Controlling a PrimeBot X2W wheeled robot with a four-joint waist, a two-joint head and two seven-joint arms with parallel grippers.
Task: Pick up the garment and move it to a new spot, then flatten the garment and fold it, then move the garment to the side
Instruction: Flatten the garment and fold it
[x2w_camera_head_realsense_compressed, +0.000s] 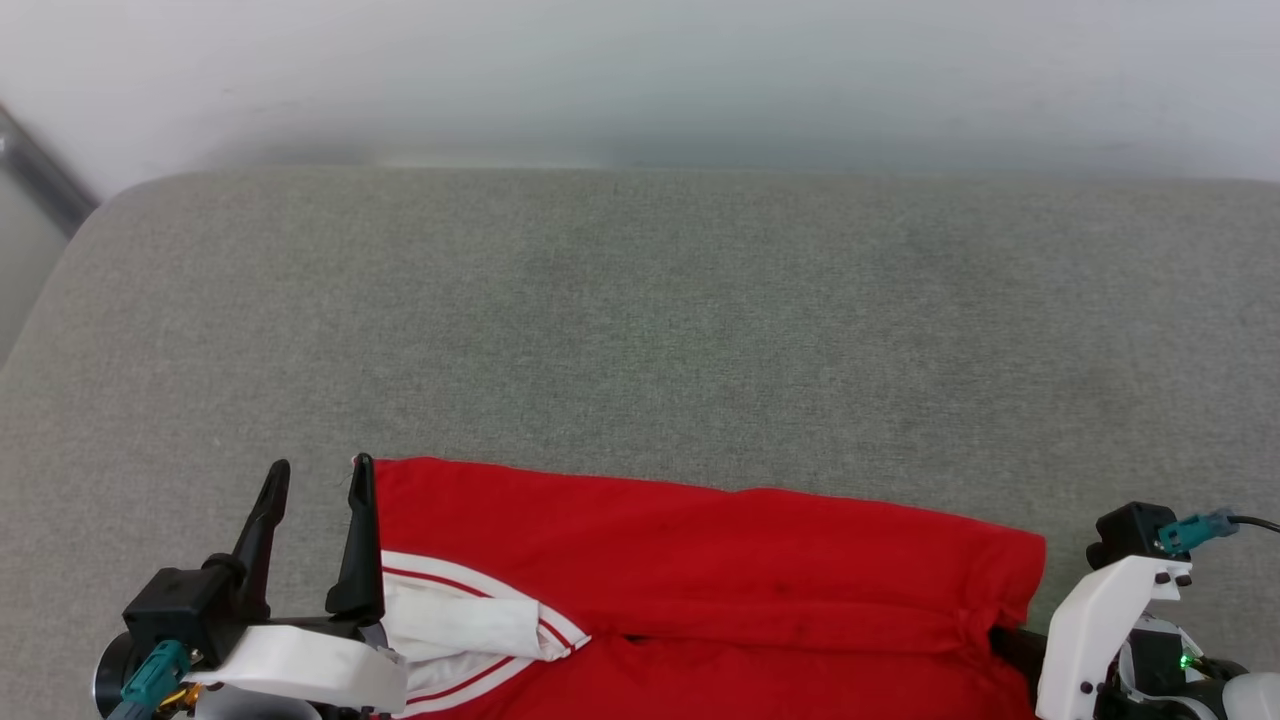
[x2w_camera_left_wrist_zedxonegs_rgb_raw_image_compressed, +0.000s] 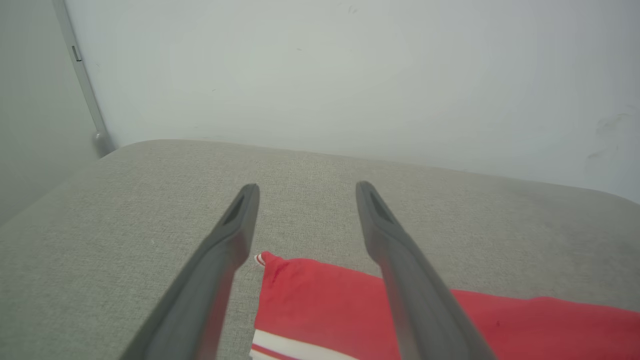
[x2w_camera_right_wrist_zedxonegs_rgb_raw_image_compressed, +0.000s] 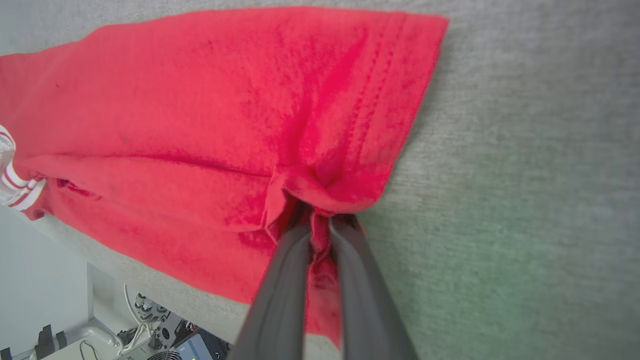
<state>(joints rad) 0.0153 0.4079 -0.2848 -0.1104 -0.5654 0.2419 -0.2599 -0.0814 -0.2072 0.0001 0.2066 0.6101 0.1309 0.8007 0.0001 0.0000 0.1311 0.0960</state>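
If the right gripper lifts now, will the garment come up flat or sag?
Likely floppy: the garment bunches into folds where the right gripper pinches it. Lifted from that one edge it would probably sag and trail, since the left gripper stands open, holding nothing. It lies thin, so probably light.

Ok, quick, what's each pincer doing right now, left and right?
Left pincer: open, holding nothing, by a corner of the garment.
Right pincer: closed, pinching a bunched fold at the garment's edge.
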